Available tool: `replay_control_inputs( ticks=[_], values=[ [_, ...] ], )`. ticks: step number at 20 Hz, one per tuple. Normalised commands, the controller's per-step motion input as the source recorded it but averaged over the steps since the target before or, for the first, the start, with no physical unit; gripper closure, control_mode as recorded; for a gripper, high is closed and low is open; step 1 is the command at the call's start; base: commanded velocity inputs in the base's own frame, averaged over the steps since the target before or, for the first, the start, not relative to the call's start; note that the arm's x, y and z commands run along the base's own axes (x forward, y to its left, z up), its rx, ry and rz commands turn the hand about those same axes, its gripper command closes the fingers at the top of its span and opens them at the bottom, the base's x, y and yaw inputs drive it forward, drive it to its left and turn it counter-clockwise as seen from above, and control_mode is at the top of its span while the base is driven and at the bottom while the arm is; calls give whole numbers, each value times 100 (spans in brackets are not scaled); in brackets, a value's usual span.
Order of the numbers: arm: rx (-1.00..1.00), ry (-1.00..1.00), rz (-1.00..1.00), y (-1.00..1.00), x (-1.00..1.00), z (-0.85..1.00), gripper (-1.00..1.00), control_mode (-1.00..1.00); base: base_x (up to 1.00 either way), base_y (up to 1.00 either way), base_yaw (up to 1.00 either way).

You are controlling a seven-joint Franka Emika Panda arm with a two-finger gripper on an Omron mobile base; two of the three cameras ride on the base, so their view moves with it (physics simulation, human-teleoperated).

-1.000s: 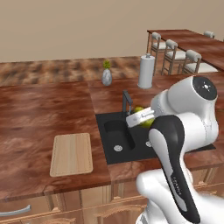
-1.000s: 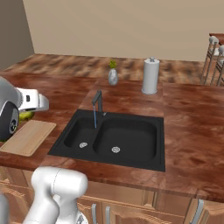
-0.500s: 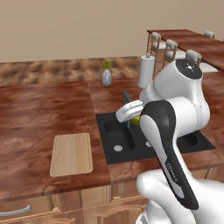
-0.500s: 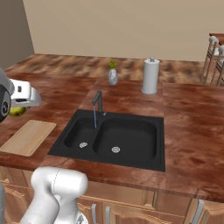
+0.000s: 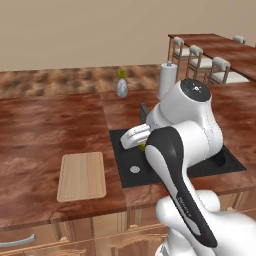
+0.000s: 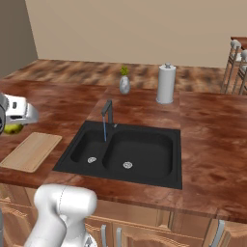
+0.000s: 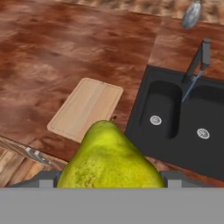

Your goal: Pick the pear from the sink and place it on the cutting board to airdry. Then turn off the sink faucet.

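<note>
Rendered frames, evenly bright, diffuse light, no clear source. Shadows soft and faint. Mild sheen on the counter near its back edge. Sink basins read flat black, little detail. Overall soft, low-res; the close-up pear is slightly blurry in the hand view. No edge distortion.

One pear, one cutting board, one two-basin sink, one faucet, one vase, one paper-towel roll.

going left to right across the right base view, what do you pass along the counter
pear held in the gripper → cutting board → sink faucet → grey vase → paper towel roll → chairs
</note>
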Motion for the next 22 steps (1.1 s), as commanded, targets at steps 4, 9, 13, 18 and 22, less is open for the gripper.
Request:
replay_control_inputs(
  ticks=[4, 9, 13, 18, 22],
  values=[
    [0, 0, 0, 10, 6, -1, 100, -100, 0, 0, 0],
    [0, 4, 0, 9, 10, -3, 100, -100, 0, 0, 0],
    [0, 7, 0, 18, 11, -12, 100, -100, 0, 0, 0],
    [0, 4, 0, 21, 5, -13, 100, -100, 0, 0, 0],
    [0, 0, 0, 20, 0, -18, 100, -100, 0, 0, 0]
  ],
)
